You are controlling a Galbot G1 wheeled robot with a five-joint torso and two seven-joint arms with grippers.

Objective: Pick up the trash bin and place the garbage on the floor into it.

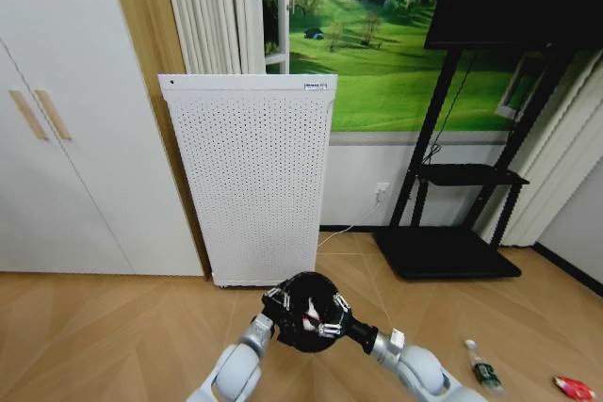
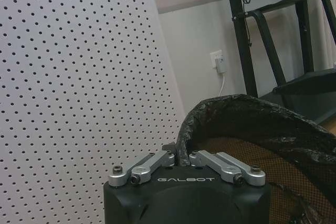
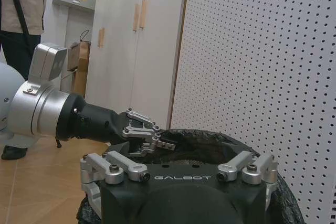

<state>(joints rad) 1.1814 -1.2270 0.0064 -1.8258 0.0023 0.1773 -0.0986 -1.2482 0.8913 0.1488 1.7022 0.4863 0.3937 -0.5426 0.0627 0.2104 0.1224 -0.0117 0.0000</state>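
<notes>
Both arms reached forward from the lower edge of the head view and met at the small black round mesh trash bin (image 1: 307, 312), which sat between them just in front of the tall white perforated appliance (image 1: 250, 181). Open wooden floor (image 1: 104, 336) extended to the left up to the white cabinet doors (image 1: 66, 129); to the right it ran to the black TV stand (image 1: 452, 233). A small clear plastic bottle with a green label (image 1: 482, 367) and a crumpled red-and-white wrapper (image 1: 574, 387) lay on the floor at the right, well apart from the bin.

The bin carried a dark liner folded over its rim.

The left gripper (image 2: 184, 157) was clenched on the bin's rim. The right gripper (image 1: 332, 318) sat at the opposite rim with its fingers spread wide across it; contact could not be determined.
</notes>
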